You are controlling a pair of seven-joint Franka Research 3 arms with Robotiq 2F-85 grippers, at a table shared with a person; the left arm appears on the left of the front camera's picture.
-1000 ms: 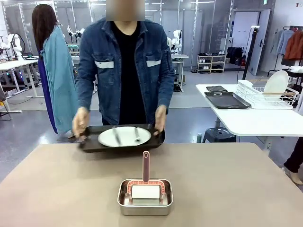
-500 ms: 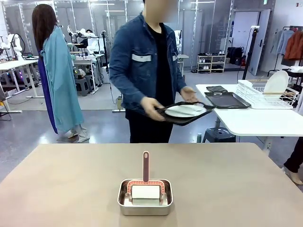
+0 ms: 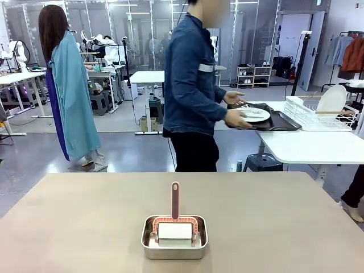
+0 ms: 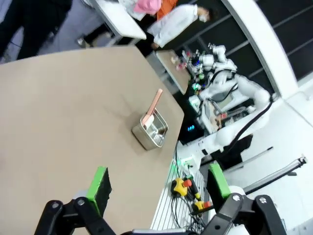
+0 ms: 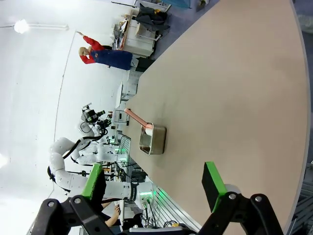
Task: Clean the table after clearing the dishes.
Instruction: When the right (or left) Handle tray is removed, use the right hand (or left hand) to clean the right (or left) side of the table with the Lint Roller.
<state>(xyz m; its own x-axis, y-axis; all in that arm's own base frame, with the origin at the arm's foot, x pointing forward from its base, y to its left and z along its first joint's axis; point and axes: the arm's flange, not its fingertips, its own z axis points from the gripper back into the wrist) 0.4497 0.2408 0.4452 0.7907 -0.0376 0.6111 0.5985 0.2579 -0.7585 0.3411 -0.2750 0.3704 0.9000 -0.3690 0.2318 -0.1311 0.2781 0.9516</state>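
The tan table (image 3: 85, 227) lies in front of me. A person in a denim jacket stands side-on beyond its far edge and holds a dark tray carrying a white plate (image 3: 252, 114) with cutlery in both hands, at another dark tray (image 3: 280, 121) on the white side table. My left gripper (image 4: 159, 181) is open above the table (image 4: 58, 122), with nothing between its green pads. My right gripper (image 5: 152, 180) is also open and holds nothing, above the table (image 5: 230, 88).
A small steel pan with a pink-handled roller (image 3: 174, 230) sits near the front middle of the table, also seen as the pan (image 4: 151, 132) and the pan (image 5: 152, 139). A wire rack (image 3: 318, 114) with a white plate stands on the side table. Another person stands far left.
The person lifted the tray with the plate off the far edge of the tan table, turned right and carried it to the white side table. Both grippers stayed open.
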